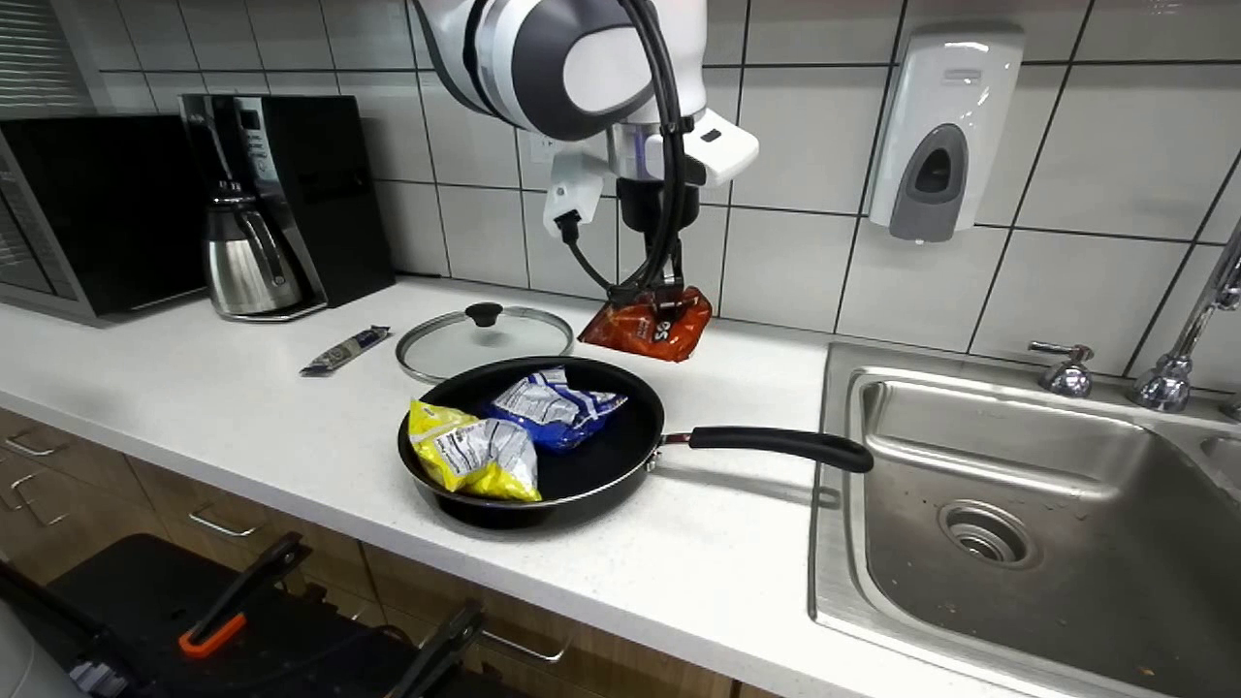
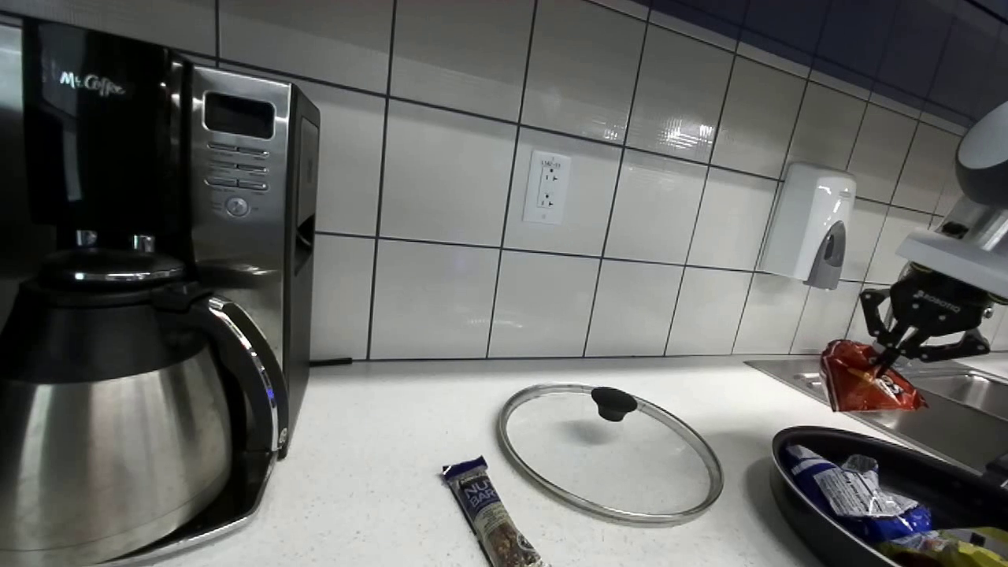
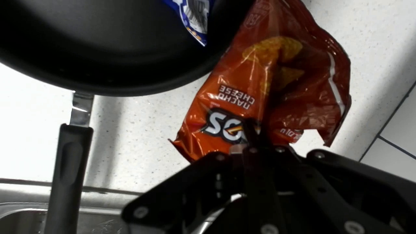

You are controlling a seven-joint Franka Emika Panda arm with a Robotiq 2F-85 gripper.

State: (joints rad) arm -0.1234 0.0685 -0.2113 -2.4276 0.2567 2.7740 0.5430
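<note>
Black Robotiq gripper, jaws pinching a glossy red foil chip bag.
The bag hangs above a white speckled countertop near a round black frying pan, which contains a crumpled blue-and-white packet and a yellow-and-silver packet; beside the pan lie a circular glass lid and, farther off, a slim nut bar.
</note>
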